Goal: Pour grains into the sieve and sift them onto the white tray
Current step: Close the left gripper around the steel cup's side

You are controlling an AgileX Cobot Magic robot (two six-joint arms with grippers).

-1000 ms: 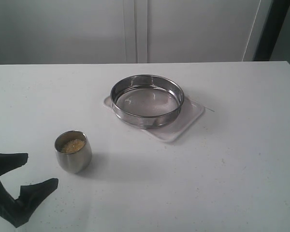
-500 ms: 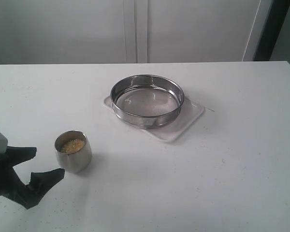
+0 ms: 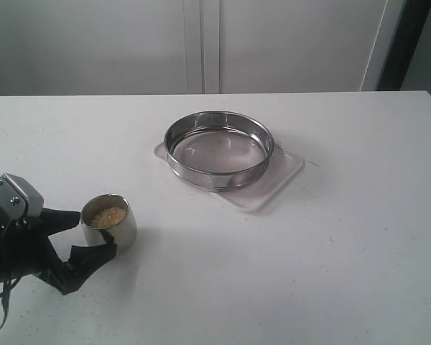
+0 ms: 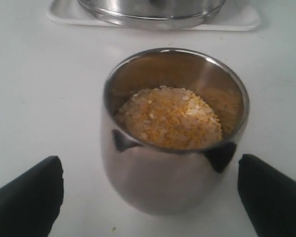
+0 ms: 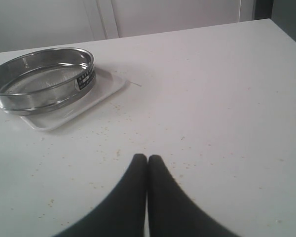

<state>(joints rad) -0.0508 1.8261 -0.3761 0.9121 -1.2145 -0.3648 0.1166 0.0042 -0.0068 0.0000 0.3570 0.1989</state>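
Starting on the left, the left gripper (image 3: 95, 231) is sitting low on the table (image 3: 345, 251) with its jaws standing wide apart, one on each side of the cup (image 3: 120, 228). In the wrist view both fingers (image 4: 27, 200) are showing clear of the steel wall, so nothing is being clamped yet. The grains (image 4: 170, 118) are lying in the cup as a yellow heap, filling it to roughly the middle, and none are showing in the sieve. I'm reading this as the opening step, the reach for the cup, with pouring and sifting both waiting. The next move is calling for the jaws to be closing squarely on the rounded wall. That wall is slick, so the grip wants to be low and level, then a lift without tipping and a carry to the right. Moving toward the middle, the sieve (image 3: 215, 177) is resting on the tray (image 3: 286, 175), well apart from the cup, its mesh looking bare. Over on the right, the right gripper (image 5: 147, 163) is hanging above bare table with its jaws pressed together, holding nothing, and the sieve is lying some way ahead of it. Counting up: one cup, one heap of grains, one sieve, one tray, two grippers.
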